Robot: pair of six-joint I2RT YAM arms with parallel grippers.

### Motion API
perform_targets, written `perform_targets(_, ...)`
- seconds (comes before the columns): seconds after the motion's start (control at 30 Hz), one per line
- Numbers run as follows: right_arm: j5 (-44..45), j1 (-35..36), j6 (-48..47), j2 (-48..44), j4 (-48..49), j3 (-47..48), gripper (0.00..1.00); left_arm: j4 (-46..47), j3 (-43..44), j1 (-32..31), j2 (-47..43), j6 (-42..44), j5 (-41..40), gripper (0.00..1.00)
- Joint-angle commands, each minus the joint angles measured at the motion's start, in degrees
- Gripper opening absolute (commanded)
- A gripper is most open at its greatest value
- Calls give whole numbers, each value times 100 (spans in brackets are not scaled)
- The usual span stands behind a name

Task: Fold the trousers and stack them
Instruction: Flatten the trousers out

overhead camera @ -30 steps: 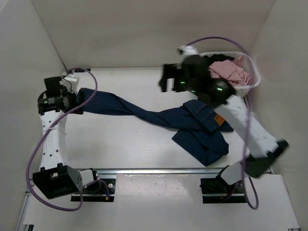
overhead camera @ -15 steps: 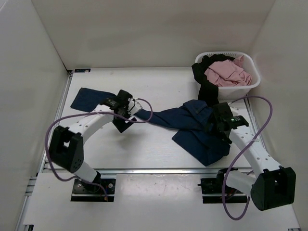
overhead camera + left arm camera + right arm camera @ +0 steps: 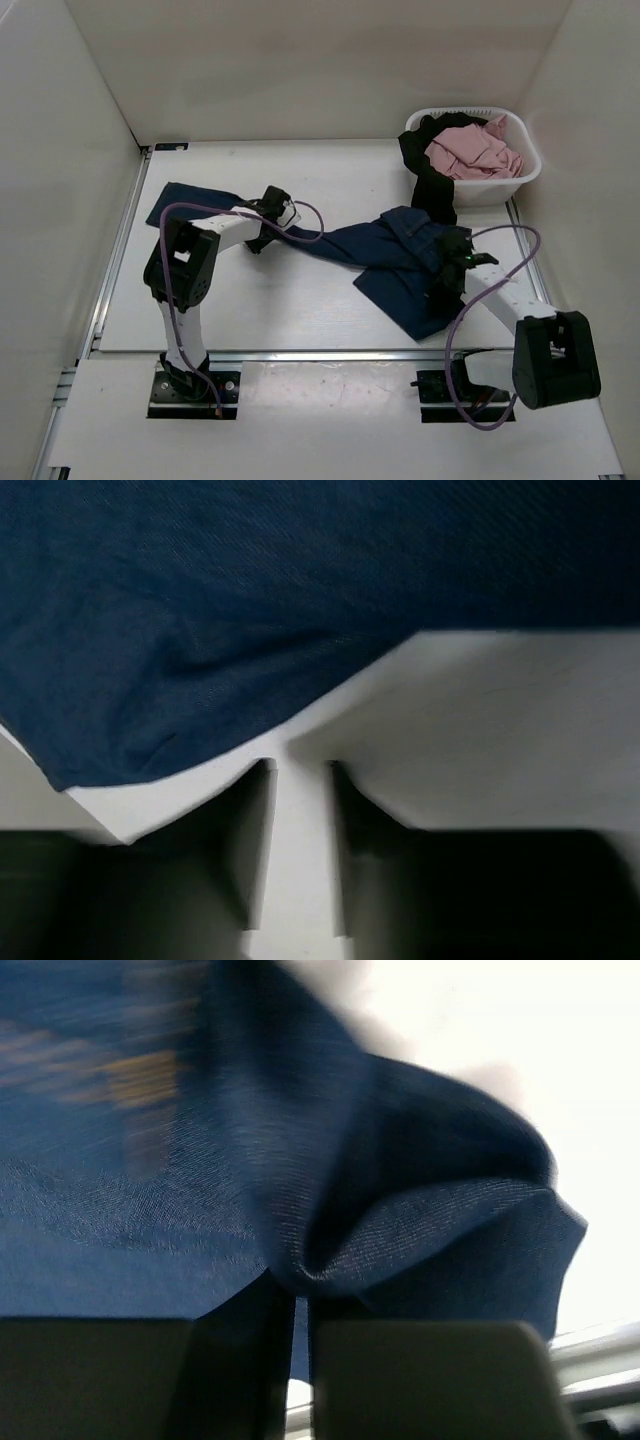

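The dark blue trousers (image 3: pixel 395 255) lie twisted across the table, one leg stretching to the far left (image 3: pixel 195 205) and the waist end bunched at the right. My left gripper (image 3: pixel 262 238) rests on the table at the near edge of that leg. In its wrist view the denim (image 3: pixel 250 610) lies just past the gripper (image 3: pixel 300 768), whose jaws stand a narrow gap apart over bare table. My right gripper (image 3: pixel 443 290) is down on the bunched part. It (image 3: pixel 300 1295) is shut, pinching a fold of the trousers (image 3: pixel 420 1230) at its tips.
A white basket (image 3: pixel 527 180) stands at the back right, holding a pink garment (image 3: pixel 470 150). A black garment (image 3: pixel 425 185) hangs over the basket's front onto the table, just behind the trousers. White walls close in the table on three sides.
Both arms swung in from the far left and the basket, then came down onto the trousers. The left gripper now sits at the leg's edge and the right has dropped onto the bunched end.
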Motion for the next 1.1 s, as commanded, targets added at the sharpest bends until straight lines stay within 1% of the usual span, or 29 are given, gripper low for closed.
perform_targets(0.0, -710, 655, -310, 286, 645, 356, 0, 114, -216, 255, 19, -95, 245, 32)
perform_targets(0.03, -806, 1171, -398, 382, 715, 540, 0, 114, -391, 464, -130, -95, 246, 20)
perform_targets(0.07, -1024, 1446, -512, 644, 847, 1021, 0, 114, -497, 580, -228, -95, 298, 14)
perform_targets(0.1, -1139, 2014, -774, 821, 848, 1330, 0, 114, -620, 720, -342, -95, 299, 14)
perform_targets(0.13, -1262, 2289, -916, 1232, 848, 1690, 0, 114, -760, 1008, -465, -95, 368, 14)
perform_targets(0.17, -1420, 2553, -1074, 1462, 848, 2076, 0, 114, -1031, 1159, -744, -26, 439, 14)
perform_targets(0.2, -1613, 3034, -1241, 1708, 735, 2950, 0, 114, -1165, 1309, -895, -25, 439, 14)
perform_targets(0.23, -1998, 3248, -1573, 2206, 638, 3446, 0, 62, -1305, 1536, -1053, 149, 492, 14)
perform_targets(0.27, -2228, 3433, -1759, 2481, 506, 3947, 0, 62, -1568, 1608, -1411, 246, 579, 14)
perform_targets(0.3, -2448, 3731, -1926, 2754, 122, 4466, 2, -25, -1701, 1609, -1606, 343, 580, 14)
perform_targets(0.33, -2659, 3821, -2137, 3235, -56, 5419, 11, -26, -1815, 1609, -1791, 518, 641, 17)
perform_targets(0.37, -2922, 3874, -2226, 3431, -197, 5820, 25, -131, -1955, 1609, -2158, 581, 729, 22)
perform_targets(0.4, -3342, 3944, -2288, 3677, -442, 6138, 65, -358, -1957, 1609, -2327, 581, 816, 27)
perform_targets(0.43, -3347, 3945, -2288, 3679, -557, 6376, 73, -508, -1957, 1609, -2486, 581, 922, 32)
perform_targets(0.47, -3225, 3945, -2288, 3679, -637, 6491, 78, -675, -1870, 1731, -2626, 512, 1158, 36)
perform_targets(0.5, -3154, 3770, -2288, 3679, -637, 6371, 82, -851, -1669, 1802, -2872, 459, 1282, 48)
perform_targets(0.53, -3153, 3664, -2193, 3418, -481, 6161, 88, -1140, -1554, 1889, -2978, 406, 1388, 61)
perform_targets(0.57, -3153, 3541, -1991, 3268, -349, 5915, 90, -1256, -1431, 2125, -3075, 353, 1597, 67)
perform_targets(0.6, -3153, 3279, -1876, 2953, -34, 5399, 92, -1344, -1212, 2258, -3233, 275, 1669, 79)
perform_targets(0.63, -3101, 3163, -1762, 2811, 99, 5185, 97, -1397, -1114, 2381, -3287, 274, 1722, 83)
perform_targets(0.7, -2865, 3005, -1612, 2582, 180, 4929, 98, -1564, -938, 2627, -3339, 125, 1775, 84)
perform_targets(0.73, -2428, 3004, -1612, 2502, 180, 4928, 98, -1643, -824, 2629, -3340, 124, 1775, 86)
perform_targets(0.77, -2250, 3004, -1612, 2501, 93, 4928, 98, -1739, -823, 2629, -3253, 55, 1775, 88)
perform_targets(0.83, -2047, 3004, -1778, 2685, -257, 5032, 98, -2047, -770, 2629, -3077, -33, 2169, 92)
perform_targets(0.87, -1994, 3065, -1839, 2764, -347, 5103, 98, -2126, -770, 2542, -3015, -86, 2336, 94)
perform_targets(0.9, -2054, 3066, -1944, 2904, -347, 5173, 98, -2197, -831, 2471, -2954, -226, 2512, 94)
perform_targets(1.0, -2055, 3407, -2295, 3037, -487, 5174, 98, -2259, -832, 2041, -2848, -473, 3311, 100)
perform_targets(1.03, -1968, 3513, -2419, 3038, -584, 5226, 98, -2259, -884, 1779, -2848, -473, 3705, 100)
perform_targets(1.07, -1845, 3740, -2542, 3038, -759, 5227, 98, -2259, -885, 1637, -2787, -473, 3839, 100)
